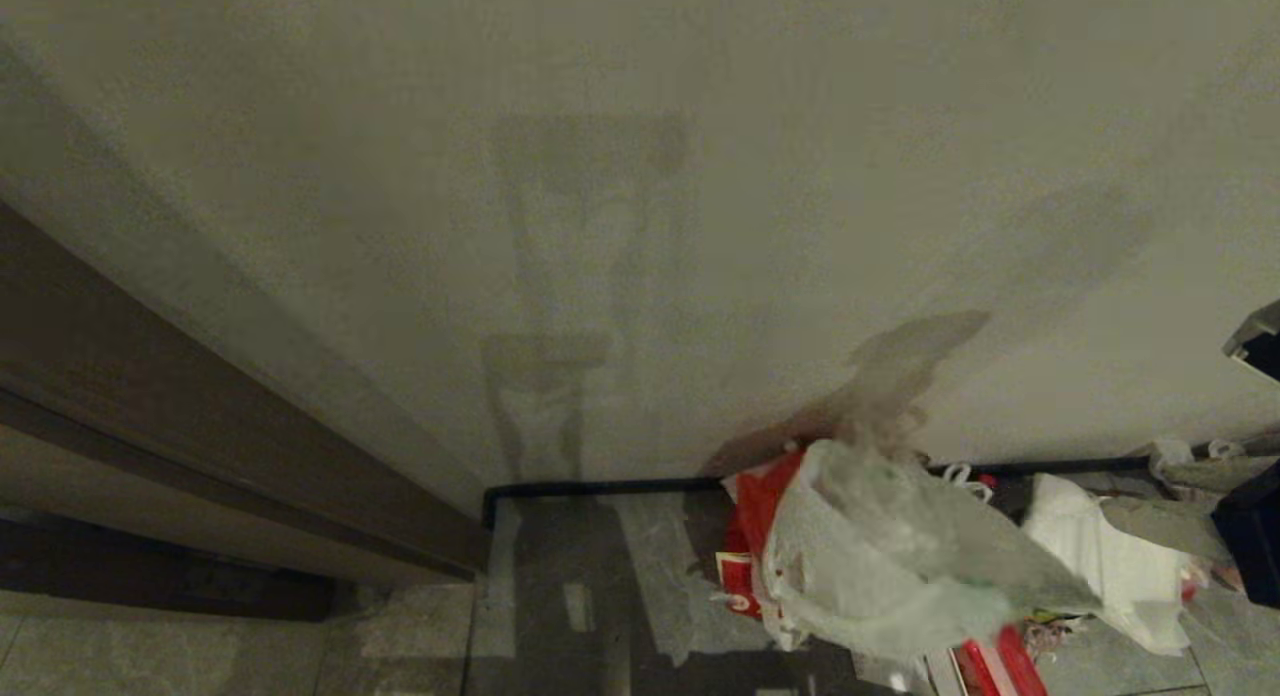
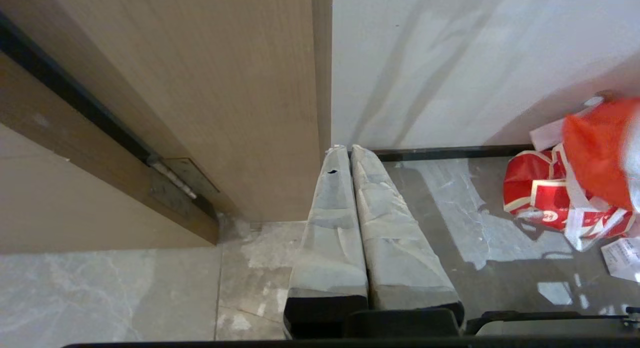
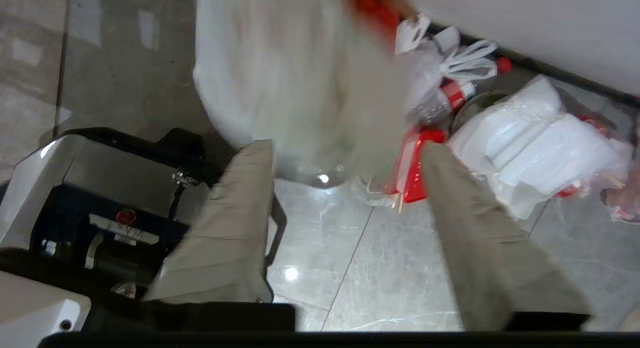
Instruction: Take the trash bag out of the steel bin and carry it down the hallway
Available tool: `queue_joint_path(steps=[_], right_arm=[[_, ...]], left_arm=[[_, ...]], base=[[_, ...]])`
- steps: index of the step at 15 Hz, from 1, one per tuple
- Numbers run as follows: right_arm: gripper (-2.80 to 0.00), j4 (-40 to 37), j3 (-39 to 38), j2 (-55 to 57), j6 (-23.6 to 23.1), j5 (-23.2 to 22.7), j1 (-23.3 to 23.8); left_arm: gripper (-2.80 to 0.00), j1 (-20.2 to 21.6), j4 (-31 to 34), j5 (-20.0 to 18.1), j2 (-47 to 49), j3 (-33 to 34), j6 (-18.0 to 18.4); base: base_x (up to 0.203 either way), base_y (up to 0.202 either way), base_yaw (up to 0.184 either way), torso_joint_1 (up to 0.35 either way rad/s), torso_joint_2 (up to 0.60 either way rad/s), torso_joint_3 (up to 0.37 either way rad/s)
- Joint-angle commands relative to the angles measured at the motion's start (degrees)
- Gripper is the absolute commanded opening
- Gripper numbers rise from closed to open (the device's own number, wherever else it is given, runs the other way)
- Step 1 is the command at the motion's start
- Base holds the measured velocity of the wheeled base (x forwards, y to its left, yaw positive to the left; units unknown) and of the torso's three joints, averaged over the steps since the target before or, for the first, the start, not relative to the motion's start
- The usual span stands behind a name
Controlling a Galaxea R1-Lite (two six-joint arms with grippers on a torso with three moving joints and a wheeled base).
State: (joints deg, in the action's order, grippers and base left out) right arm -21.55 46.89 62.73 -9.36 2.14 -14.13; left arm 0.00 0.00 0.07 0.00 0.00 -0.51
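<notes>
Trash bag is falling toward the grey tiles at the foot of the pale wall, in front of an orange-red bag and just beside a white bundle on the side toward the robot's right. It is coming down among other refuse along the dark skirting, which suggests this corner is where rubbish is gathered. No steel bin shows in any view, so the bag seems already out of it.

Right gripper hangs above the floor near the bag, its two padded fingers spread wide with the bag's blurred lower end between them; it has hold of nothing. The see-through plastic shows blurred just beyond the fingertips, so I judge the bag is free of the claw, falling under its own weight. The wide spread suits a drop just made.

Left gripper hangs idle by the wooden door frame, fingers pressed together and empty, well apart from the pile
</notes>
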Motion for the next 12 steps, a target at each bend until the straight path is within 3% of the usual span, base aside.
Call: queue_joint_path(steps=[1, 5, 6, 9, 12], right_arm=[[0.0, -0.16, -0.9, -2.21, 0.14, 0.74, -0.02], [0.0, 0.13, -4.62, -11.31, 4.27, 2.13, 0.87], [-2.8, 0.01, -6.54, -14.7, 5.33, 2.18, 1.39], [-2.8, -1.02, -10.69, -23.76, 6.48, 1.85, 8.73], [-2.8, -2.11, -16.73, -35.87, 6.46, 0.92, 12.9]], left_arm=[[-2.8, 0.0, -0.02, 0.01, 0.0, 0.09, -0.02], [-2.8, 0.0, -0.01, 0.01, 0.0, 0.04, -0.02], [-2.8, 0.0, 0.0, 0.01, 0.0, 0.09, -0.02], [-2.8, 0.0, 0.0, 0.01, 0.0, 0.09, -0.02], [-2.8, 0.0, -0.04, 0.01, 0.0, 0.04, -0.02]], base=[[0.0, 0.0, 0.0, 0.0, 0.0, 0.0], [0.0, 0.0, 0.0, 0.0, 0.0, 0.0], [0.0, 0.0, 0.0, 0.0, 0.0, 0.0], [0.0, 0.0, 0.0, 0.0, 0.0, 0.0], [0.0, 0.0, 0.0, 0.0, 0.0, 0.0]])
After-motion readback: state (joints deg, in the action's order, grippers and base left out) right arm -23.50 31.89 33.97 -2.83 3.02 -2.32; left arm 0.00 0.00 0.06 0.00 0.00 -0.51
